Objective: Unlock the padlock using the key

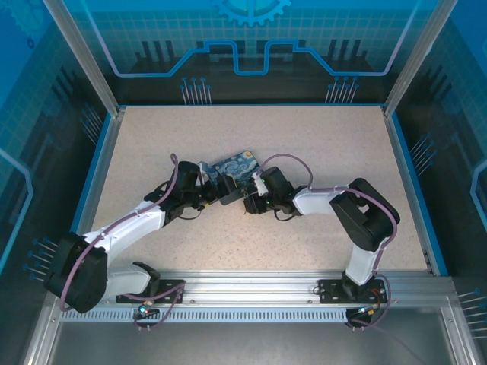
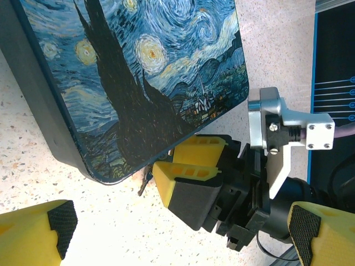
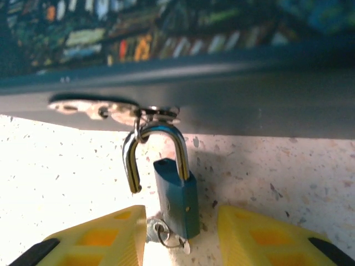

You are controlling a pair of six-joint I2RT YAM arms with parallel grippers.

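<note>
- Task item, location: I find the small blue padlock hanging at 6 o'clock from the metal hasp on the dark side wall of a Starry Night print case. The case lies flat near the desk centre, which puts the hasp edge toward the right arm.
- Shackle: one leg is seated in the padlock body and the other ends free at 7 o'clock. I judge the lock already released, though it is not yet lifted off the hasp.
- Key: it sits with a small ring at the 6 o'clock end of the padlock body. I cannot tell whether it is seated in the keyway.
- Right fingers: apart, at 7 and 5 o'clock of the padlock, straddling the key and clamped on nothing. I judge this placement serves access to the key.
- Left fingers: spread wide and empty, at the 9 o'clock side of the case. I judge they are positioned to brace it.
- Surface: speckled beige desk with a blue border.
- Room: aluminium rail at 6 o'clock carrying both arm bases, and blue-lit panel walls around.
</note>
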